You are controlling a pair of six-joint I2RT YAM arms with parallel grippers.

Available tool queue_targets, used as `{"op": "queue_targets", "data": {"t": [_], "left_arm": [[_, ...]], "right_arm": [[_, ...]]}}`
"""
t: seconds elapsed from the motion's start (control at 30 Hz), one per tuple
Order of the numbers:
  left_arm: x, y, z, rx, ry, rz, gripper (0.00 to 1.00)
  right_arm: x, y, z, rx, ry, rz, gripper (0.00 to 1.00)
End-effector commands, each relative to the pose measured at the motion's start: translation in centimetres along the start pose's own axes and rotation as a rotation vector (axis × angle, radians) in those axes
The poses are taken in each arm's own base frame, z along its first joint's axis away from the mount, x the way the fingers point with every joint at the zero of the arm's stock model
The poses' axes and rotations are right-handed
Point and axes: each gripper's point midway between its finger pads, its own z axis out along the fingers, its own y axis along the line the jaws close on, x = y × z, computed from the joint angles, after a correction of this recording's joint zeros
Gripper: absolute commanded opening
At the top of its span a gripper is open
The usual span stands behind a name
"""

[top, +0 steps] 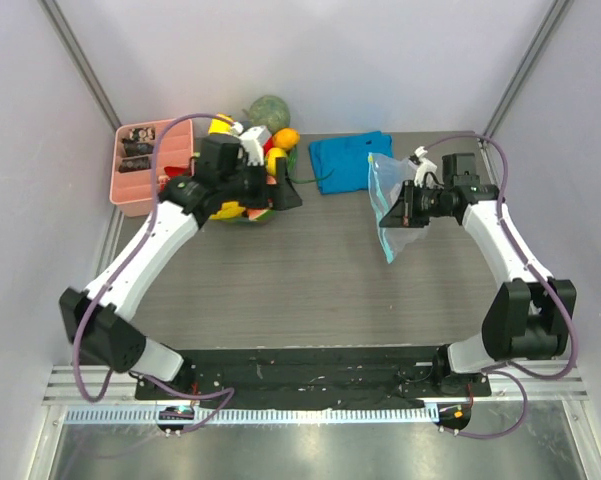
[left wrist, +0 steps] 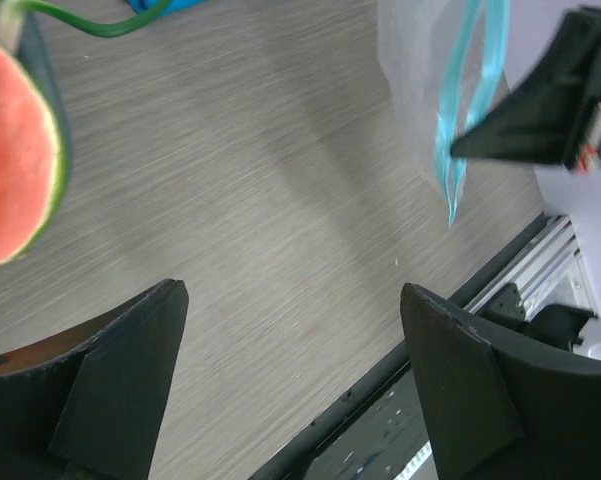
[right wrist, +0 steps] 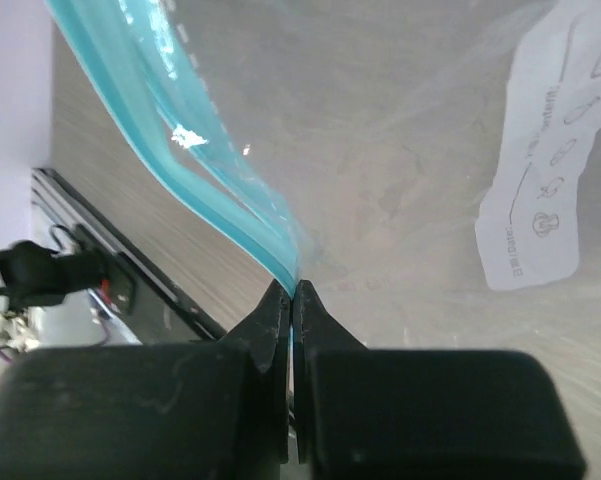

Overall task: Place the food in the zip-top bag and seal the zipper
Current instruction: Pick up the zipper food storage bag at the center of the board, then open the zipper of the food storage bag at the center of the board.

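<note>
On the right side of the table (top: 310,280), I am pinching the zip-top bag (top: 390,235) with my right gripper (right wrist: 292,292). Its jaws are shut tight on the plastic just at the zipper (right wrist: 180,140). Gripping the mouth edge is making the bag hang tilted above the tabletop; my reading is that this is presenting the mouth for loading.

My left gripper (left wrist: 295,300) is standing wide, holding nothing, and hovering over the food (top: 275,155), which is lying in a pile at the far left beside a pink tray (top: 130,200). Probably it is heading toward the bag. No fruit is sitting in the bag, and sealing is not yet started.

View notes:
- Right wrist is showing the fingertips meeting on the teal strip, a printed label (right wrist: 540,200), and tabletop through clear plastic, so the bag is looking empty. Whether the mouth is parted, I cannot tell.
- Left wrist is showing a watermelon slice (left wrist: 15,160) at its edge, bare tabletop between the fingers, and the bag hanging across the way.
- The overhead is showing the blue cloth (top: 345,160) lying behind the bag, and the two arms working well apart.
</note>
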Motion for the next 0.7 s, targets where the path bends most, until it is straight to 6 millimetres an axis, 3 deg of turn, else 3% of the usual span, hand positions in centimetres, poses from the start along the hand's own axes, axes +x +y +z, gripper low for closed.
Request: {"op": "queue_targets", "data": {"t": [0.0,0.07,0.17,0.3,0.47,0.67], "left_arm": [[-3.4,-2.7,3.5,0.001,-0.098,-0.066,0.86],[-3.1,-4.6,5.5,0.019,-0.083,-0.046,0.83],[-2.9,-6.6,7.6,0.024,-0.088,-0.03,0.78],[-2.5,-7.6,9.6,0.013,-0.078,-0.033,0.68],[-1.2,-8.9,11.5,0.025,-0.041,-0.037,0.66],[-0.2,-8.9,12.7,0.02,-0.025,-0.029,0.66]], "right_arm": [[-2.7,4.6,-0.2,-0.071,-0.175,0.038,0.01],[-2.3,5.1,0.1,-0.063,-0.175,0.081,0.01],[-1.8,4.1,0.3,-0.009,-0.175,0.146,0.01],[-1.4,4.3,0.4,0.002,-0.167,0.144,0.01],[-0.7,4.9,1.0,-0.009,-0.141,0.133,0.01],[0.1,5.1,1.9,-0.012,-0.117,0.123,0.01]]}}
